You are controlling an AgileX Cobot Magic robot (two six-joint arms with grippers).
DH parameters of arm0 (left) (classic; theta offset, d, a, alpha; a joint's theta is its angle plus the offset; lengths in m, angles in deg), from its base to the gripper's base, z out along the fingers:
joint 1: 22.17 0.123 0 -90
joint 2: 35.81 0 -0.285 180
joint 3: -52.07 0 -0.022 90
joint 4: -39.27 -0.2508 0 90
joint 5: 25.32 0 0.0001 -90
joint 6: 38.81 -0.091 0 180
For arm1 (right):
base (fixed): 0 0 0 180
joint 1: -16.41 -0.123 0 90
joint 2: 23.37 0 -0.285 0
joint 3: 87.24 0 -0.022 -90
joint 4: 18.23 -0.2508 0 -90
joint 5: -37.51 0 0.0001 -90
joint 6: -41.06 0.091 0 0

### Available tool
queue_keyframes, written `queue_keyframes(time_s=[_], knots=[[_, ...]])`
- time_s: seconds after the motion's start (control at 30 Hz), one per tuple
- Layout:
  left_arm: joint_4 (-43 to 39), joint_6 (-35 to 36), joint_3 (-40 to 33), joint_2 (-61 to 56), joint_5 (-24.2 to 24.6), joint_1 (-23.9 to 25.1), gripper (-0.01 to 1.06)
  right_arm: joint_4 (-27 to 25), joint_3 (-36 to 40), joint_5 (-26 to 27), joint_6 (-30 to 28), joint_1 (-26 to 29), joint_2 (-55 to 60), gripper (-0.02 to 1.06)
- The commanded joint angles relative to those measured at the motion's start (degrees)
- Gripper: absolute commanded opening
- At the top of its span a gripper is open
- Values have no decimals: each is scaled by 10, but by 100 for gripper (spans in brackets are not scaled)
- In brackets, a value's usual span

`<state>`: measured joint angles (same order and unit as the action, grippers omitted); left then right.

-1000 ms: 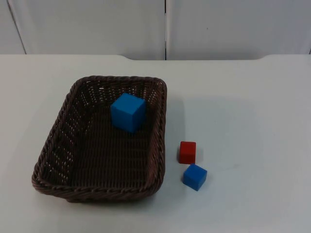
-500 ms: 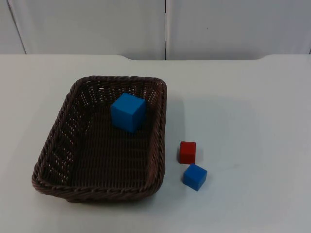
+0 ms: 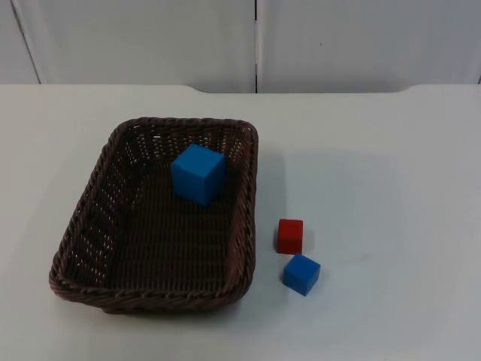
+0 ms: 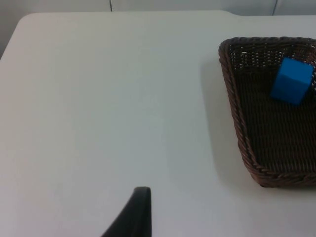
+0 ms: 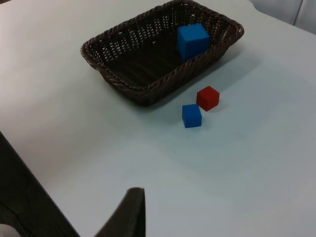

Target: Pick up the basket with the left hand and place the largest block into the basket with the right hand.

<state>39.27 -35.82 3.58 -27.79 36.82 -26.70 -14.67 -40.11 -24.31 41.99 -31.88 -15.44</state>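
Observation:
A dark brown wicker basket [image 3: 248,188] rests on the white table, left of centre. A large blue block [image 3: 198,174] lies inside it near the far right corner. The left wrist view has the basket's rim [image 4: 232,103] and the large blue block [image 4: 292,80] off to one side, with my left gripper [image 4: 140,197] over bare table well away from them. My right gripper [image 5: 131,202] hangs high and far back from the basket [image 5: 123,81], the large blue block [image 5: 192,41] and the two small blocks. Both arms wait, holding nothing.
A small red block [image 3: 290,235] and a small blue block [image 3: 301,274] sit close together on the table just right of the basket; the right wrist view has the same red block [image 5: 208,98] and blue block [image 5: 191,115]. A dark edge [image 5: 19,192] borders the table there.

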Motion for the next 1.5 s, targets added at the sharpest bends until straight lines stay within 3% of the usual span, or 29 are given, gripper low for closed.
queue_keyframes(time_s=[0.0, 0.33, 1.23, 1.47], knots=[[0, 3, -2, -2, -7, -1, 105, 3, 6, 1, 1, -2, -1, 105], [0, 3, -2, -2, -7, -1, 105, 3, 6, 1, 1, 42, -1, 105], [0, 3, -2, -2, -7, -1, 105, 3, 6, 1, 1, 332, -1, 105], [0, 3, -2, -2, -7, -1, 105, 3, 6, 1, 1, 382, -1, 105]])
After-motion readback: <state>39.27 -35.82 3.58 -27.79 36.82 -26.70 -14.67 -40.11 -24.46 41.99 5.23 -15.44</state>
